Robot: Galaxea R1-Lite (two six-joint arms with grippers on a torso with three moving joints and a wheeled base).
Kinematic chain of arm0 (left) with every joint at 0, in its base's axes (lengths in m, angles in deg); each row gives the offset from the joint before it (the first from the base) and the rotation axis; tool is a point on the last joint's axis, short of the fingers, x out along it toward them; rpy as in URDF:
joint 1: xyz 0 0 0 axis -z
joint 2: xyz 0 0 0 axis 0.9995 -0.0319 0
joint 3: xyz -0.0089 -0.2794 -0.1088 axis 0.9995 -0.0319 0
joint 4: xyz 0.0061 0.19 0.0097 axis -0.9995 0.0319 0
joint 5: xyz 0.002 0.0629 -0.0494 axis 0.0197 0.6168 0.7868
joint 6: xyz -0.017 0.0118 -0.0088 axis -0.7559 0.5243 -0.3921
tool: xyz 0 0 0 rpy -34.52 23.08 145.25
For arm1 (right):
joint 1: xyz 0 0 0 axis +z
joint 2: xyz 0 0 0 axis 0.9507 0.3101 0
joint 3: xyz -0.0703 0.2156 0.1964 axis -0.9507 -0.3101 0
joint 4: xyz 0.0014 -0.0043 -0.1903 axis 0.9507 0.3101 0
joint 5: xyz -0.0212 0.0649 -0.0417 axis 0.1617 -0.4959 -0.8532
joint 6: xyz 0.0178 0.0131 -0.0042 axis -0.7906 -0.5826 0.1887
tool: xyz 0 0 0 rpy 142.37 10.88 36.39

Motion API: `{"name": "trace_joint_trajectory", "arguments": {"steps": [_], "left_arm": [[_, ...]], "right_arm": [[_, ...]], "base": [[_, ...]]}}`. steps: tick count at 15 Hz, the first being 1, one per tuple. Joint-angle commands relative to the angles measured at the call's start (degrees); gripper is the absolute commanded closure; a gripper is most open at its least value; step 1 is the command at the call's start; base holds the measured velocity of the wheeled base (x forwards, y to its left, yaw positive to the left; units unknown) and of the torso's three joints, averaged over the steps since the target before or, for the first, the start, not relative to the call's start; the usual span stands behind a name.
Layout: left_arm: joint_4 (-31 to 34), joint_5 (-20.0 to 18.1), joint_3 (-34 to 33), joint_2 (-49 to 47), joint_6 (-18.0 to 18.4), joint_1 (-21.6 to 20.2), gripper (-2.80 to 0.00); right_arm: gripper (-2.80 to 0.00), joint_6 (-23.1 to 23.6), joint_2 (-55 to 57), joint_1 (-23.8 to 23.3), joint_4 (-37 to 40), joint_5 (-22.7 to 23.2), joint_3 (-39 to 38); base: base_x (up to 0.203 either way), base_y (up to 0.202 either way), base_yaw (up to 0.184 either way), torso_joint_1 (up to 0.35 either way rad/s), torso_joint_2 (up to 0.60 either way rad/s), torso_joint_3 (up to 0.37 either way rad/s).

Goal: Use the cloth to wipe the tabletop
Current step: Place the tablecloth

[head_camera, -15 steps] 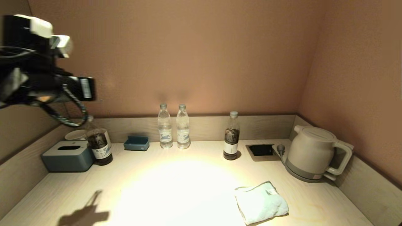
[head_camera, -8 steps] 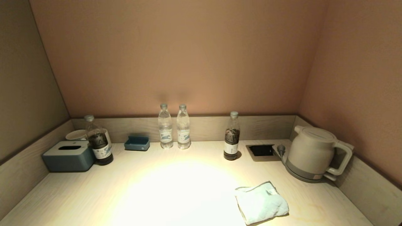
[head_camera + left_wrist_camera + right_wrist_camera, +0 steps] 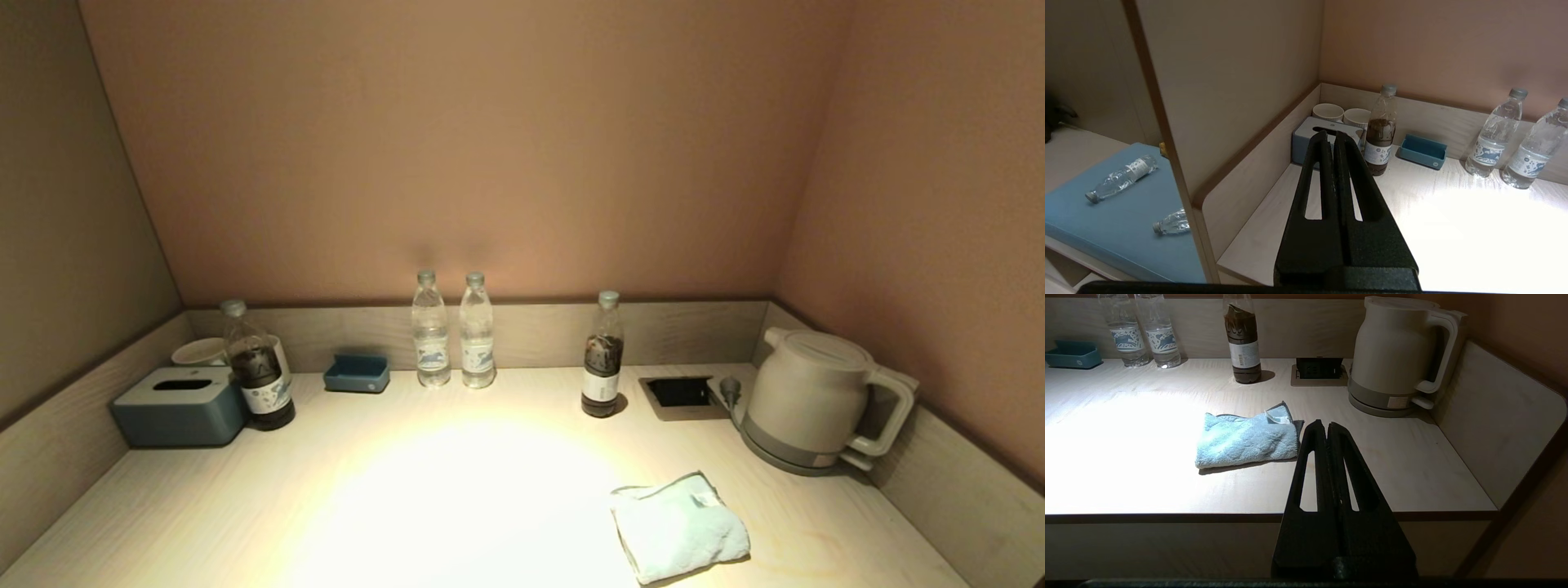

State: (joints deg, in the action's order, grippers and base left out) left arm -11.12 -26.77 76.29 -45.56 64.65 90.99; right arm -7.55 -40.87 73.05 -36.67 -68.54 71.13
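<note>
left pincer [image 3: 1330,138] gone from head view, closed, cloth [image 3: 679,527] untouched

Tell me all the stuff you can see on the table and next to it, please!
tabletop: one, pale beige wood, grey raised rim
cloth: one, pale blue, folded, lying near the front right
kettle: one, cream, on its base in the back right corner
black recess: one, set into the top, beside the kettle
clear water bottles: two, upright, side by side at the back
dark drink bottles: two, one left of the recess, one by the tissue box
tissue box: one, blue-grey, back left
small tray: one, blue, at the back
cups: two, white, behind the tissue box
left tool: black, shut, off the table's left front corner
right tool: black, shut, in front of the table
</note>
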Motion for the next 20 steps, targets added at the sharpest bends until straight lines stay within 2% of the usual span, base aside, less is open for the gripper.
{"name": "trace_joint_trajectory", "arguments": {"steps": [1,4,7,9,12,14,17,18,20], "left_arm": [[0.0,0.3,-4.9,9.3,0.2,-0.5,0.00],[-1.0,1.2,-10.3,14.6,-0.5,-3.0,0.00],[-5.2,1.4,-16.9,18.7,-1.0,-3.2,0.00],[-6.5,-4.5,-18.6,21.9,-0.8,-3.2,0.00],[-7.0,-20.5,-20.3,24.1,-0.9,-3.2,0.00],[-7.5,-25.8,-24.0,24.3,-0.4,-3.2,0.00],[-8.5,-26.2,-29.4,24.3,0.8,-3.2,0.00],[-8.6,-26.1,-31.2,24.3,2.2,-3.2,0.00],[-8.8,-24.3,-33.0,24.3,4.2,-3.2,0.00]], "right_arm": [[0.00,0.0,0.1,0.0,0.0,0.0,0.0],[0.00,0.0,0.1,0.0,0.0,0.0,0.0],[0.00,-0.1,0.1,0.0,0.0,0.0,0.0],[0.00,-0.1,0.1,0.0,0.0,0.0,0.0],[0.00,-0.1,0.1,0.0,0.0,0.0,0.0],[0.00,-0.1,0.1,0.0,0.0,0.0,0.0],[0.00,0.0,0.1,0.0,0.0,0.0,0.0],[0.00,-0.1,0.1,0.0,0.0,0.0,0.0],[0.00,0.0,0.1,0.0,0.0,0.0,0.0]], "base": [[0.000,0.000,0.000,0.000,0.00,0.000],[0.000,0.000,0.000,0.000,0.00,0.000],[0.000,0.000,0.000,0.000,0.00,0.000],[0.000,0.000,0.000,0.000,0.00,0.000],[0.000,0.000,0.000,0.000,0.00,0.000],[0.000,0.000,0.000,0.000,0.00,0.000],[0.000,0.000,0.000,0.000,0.00,0.000],[0.000,0.000,0.000,0.000,0.00,0.000],[0.000,0.000,0.000,0.000,0.00,0.000]]}}
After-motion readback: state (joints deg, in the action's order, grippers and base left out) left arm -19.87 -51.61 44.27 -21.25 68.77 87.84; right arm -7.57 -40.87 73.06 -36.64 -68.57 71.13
